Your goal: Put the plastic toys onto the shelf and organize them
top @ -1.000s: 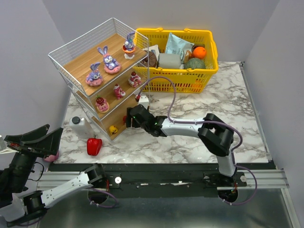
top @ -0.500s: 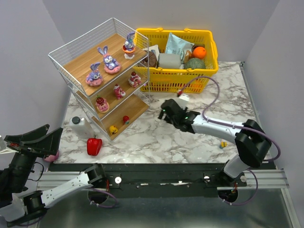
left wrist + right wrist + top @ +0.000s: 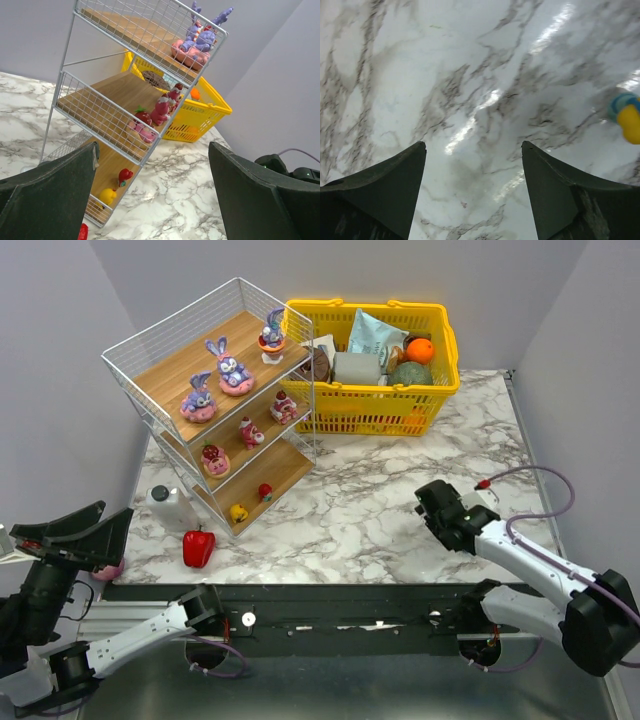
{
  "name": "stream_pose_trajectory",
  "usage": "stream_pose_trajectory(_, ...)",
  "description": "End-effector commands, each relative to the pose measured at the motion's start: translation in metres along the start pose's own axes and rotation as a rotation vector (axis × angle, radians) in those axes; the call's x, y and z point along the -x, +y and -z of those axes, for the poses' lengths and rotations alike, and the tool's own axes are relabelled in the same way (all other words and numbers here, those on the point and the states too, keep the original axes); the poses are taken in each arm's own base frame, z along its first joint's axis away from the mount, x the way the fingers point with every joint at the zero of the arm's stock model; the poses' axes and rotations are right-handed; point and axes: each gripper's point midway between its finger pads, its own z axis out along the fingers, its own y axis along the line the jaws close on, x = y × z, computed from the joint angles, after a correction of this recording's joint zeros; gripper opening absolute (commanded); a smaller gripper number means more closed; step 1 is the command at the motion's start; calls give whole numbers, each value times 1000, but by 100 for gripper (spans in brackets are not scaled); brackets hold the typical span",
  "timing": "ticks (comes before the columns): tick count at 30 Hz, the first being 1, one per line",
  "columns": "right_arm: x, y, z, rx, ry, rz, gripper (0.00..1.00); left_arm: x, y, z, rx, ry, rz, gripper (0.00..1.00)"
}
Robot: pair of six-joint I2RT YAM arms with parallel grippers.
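Light: bright and even in my overhead view.
Glare: white streaks on the bench, right wrist view.
Blur: that view looks soft to me.

The right end effector has left the lowest board of the shelf at centre left. It has swung across to the lower right of the frame, fingers spread above the marble worktop. Where it was, a small red toy now lies uncovered on that board. The arm, stretched out to the shelf a second ago, is now drawn back toward the lower right corner. It covers the spot where a tiny yellow piece showed; that piece now appears only at the right edge of the wrist view.
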Motion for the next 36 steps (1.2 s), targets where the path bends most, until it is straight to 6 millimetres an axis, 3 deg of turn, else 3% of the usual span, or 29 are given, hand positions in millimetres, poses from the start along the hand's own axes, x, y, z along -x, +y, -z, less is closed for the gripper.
stream_pose_trajectory(1,9,-50,-10,-175,-25,-78,86,7,4,5,-44,-30,63,99)
stream_pose_trajectory(7,14,-79,-17,-291,-11,-138,88,7,5,5,-46,-37,66,99)
stream_pose_trajectory(12,12,-90,-13,-318,1,-154,89,5,3,2,-48,-35,49,99)
stream_pose_trajectory(22,19,-79,-7,-259,5,-138,89,5,6,3,-47,-50,61,99)
stream_pose_trajectory(25,28,-82,-2,-274,-27,-138,89,4,6,3,-51,-46,67,99)
stream_pose_trajectory(29,56,-73,8,-264,-68,-119,89,-3,-2,-4,-60,-20,49,99)
stream_pose_trajectory(36,91,-97,32,-351,-101,-90,89,-23,-12,-21,-39,17,9,99)
